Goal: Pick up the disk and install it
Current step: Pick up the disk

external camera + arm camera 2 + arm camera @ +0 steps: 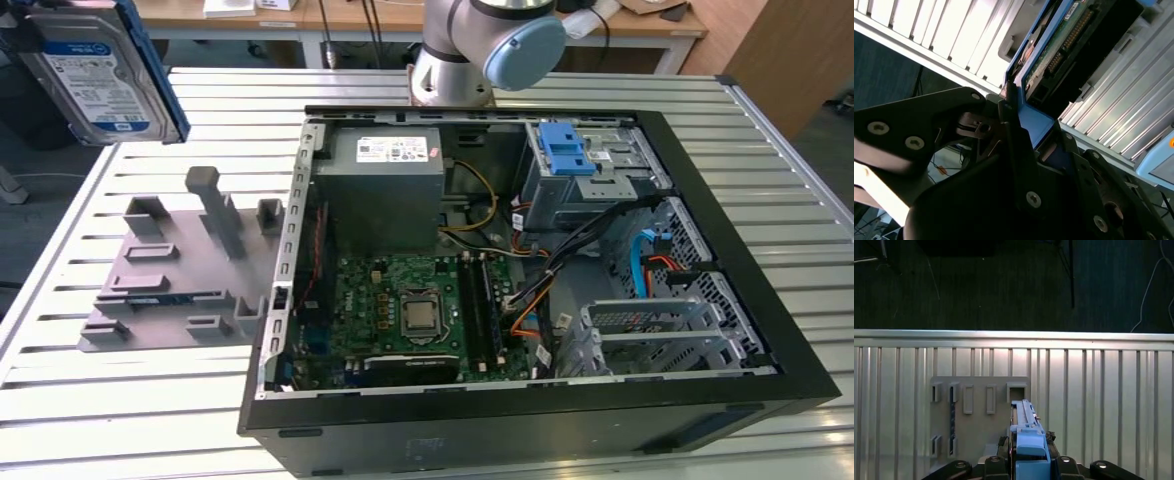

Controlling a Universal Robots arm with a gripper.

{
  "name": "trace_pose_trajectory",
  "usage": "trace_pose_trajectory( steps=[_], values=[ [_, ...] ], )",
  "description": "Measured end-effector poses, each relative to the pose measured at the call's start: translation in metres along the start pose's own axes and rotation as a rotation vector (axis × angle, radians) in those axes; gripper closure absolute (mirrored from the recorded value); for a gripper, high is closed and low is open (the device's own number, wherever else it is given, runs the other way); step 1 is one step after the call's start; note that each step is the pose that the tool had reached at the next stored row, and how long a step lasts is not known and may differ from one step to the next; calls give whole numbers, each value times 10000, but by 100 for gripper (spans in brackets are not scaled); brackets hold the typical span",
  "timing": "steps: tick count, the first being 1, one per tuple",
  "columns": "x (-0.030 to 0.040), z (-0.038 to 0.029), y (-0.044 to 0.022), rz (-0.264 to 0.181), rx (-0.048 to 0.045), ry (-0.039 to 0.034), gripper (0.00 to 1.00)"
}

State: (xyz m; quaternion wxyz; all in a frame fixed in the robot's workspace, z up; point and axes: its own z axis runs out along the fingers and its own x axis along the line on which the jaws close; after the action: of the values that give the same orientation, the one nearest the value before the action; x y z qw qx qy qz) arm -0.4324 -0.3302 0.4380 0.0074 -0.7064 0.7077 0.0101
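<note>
Disk (100, 75): silver, with a blue-and-white label and a blue bracket (1036, 125) round its edges. It is held in the air at 10 o'clock in the exterior view, label toward the camera, clear of the table and outside the case.
Gripper (1029, 460): clenched on the disk's bracket. In the second wrist view a black finger (1010, 117) lies against the blue edge, and the disk's connector pins show beyond it.
Table (160, 400): bright metal, ribbed in long slats. It bears the holder and the case.
Holder (174, 270): grey moulded plate with upright pegs and slots, at 9 o'clock in the exterior view, just beside the case. In the first wrist view it lies beneath the held disk.
Case (747, 330): black tower lying on its side, open, from centre to 3 o'clock.
Case contents: grey power supply (387, 190) at 12 o'clock, blue-latched cage (587, 170) at 1 o'clock, green motherboard (414, 310) at 6 o'clock, and orange, blue and black cables between them.
Arm (481, 40): grey with a light-blue cap, at 12 o'clock behind the case.
Room: wooden desks (360, 20) stand beyond the table. A dark floor (979, 285) lies past the table edge, with a pale cable (1154, 285) on it.
</note>
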Motion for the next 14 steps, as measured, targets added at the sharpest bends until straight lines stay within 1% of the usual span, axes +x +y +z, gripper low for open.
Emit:
trace_pose_trajectory(
  steps=[10,14],
  values=[
    [-8,-320,1,0,-1,1,64],
    [-10,-419,2,0,0,0,64]
  ],
)
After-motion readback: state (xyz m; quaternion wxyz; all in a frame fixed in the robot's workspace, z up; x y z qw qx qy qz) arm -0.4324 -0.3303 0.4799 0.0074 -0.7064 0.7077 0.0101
